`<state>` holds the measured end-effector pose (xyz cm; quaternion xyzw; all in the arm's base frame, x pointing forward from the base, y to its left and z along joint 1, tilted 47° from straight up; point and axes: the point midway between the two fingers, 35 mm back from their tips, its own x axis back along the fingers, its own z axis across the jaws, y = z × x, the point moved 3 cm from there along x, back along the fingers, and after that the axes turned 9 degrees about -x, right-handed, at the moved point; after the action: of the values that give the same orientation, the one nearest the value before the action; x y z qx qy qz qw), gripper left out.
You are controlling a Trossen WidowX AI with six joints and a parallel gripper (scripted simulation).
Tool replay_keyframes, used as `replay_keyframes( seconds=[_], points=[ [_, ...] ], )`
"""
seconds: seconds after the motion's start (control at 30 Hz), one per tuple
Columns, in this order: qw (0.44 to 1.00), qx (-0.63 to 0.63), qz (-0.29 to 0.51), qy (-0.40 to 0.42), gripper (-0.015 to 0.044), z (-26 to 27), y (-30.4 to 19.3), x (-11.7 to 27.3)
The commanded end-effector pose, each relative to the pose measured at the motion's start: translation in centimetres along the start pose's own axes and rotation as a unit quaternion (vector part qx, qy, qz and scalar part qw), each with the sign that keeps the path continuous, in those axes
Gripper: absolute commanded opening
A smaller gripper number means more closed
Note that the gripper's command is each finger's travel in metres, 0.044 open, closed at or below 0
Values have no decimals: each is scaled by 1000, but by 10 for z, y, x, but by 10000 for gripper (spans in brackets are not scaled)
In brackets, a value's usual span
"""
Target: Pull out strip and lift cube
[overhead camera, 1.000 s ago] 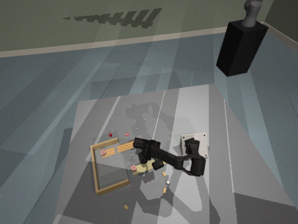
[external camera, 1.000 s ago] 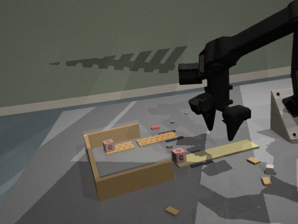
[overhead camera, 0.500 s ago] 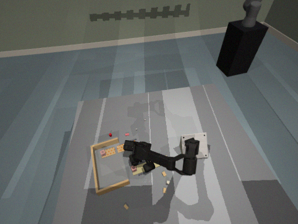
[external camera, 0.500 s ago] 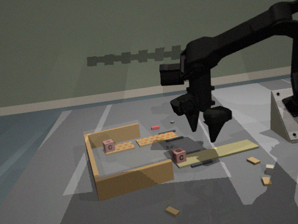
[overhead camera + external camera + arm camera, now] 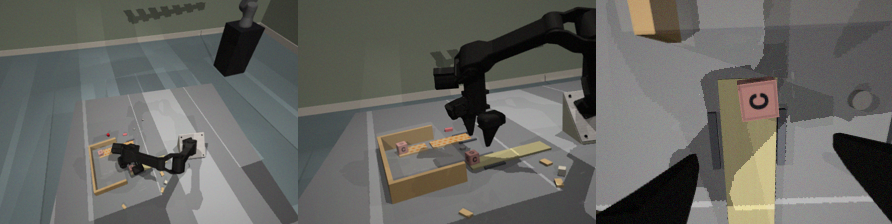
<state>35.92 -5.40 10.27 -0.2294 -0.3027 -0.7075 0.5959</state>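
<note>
A yellow strip point(image 5: 532, 149) point(image 5: 752, 200) in one piece lies outside the tray's open side. A pink cube lettered C point(image 5: 131, 167) point(image 5: 472, 157) point(image 5: 758, 101) sits on its end nearest the tray. A dotted orange strip is in two pieces: the inner piece point(image 5: 107, 151) point(image 5: 417, 148) lies in the tray and carries another pink C cube point(image 5: 100, 152) point(image 5: 402, 148); the outer piece point(image 5: 450, 140) lies apart from it. My gripper point(image 5: 479, 140) point(image 5: 765, 150) is open and empty above the yellow strip, its fingers to either side of the strip in the wrist view, short of the cube.
A wooden tray wall point(image 5: 93, 168) point(image 5: 427, 177) point(image 5: 641, 17) stands beyond the cube. Low dark rails point(image 5: 495, 165) point(image 5: 714, 140) flank the yellow strip. A grey disc point(image 5: 462, 148) point(image 5: 861, 100) lies between the strips. Wooden blocks point(image 5: 546, 161) point(image 5: 466, 212) and a white cube point(image 5: 562, 170) lie nearby.
</note>
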Motion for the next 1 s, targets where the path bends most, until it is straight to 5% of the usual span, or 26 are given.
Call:
replay_keyframes(
  seconds=[0.0, 0.13, 0.37, 0.97],
  points=[
    [1000, -4, 0, 3, 440, 0, 15, -1],
    [1000, -3, 0, 3, 440, 1, 25, -1],
    [1000, -3, 0, 3, 256, 0, 25, -9],
    [1000, -3, 0, 3, 250, 1, 26, -39]
  ],
)
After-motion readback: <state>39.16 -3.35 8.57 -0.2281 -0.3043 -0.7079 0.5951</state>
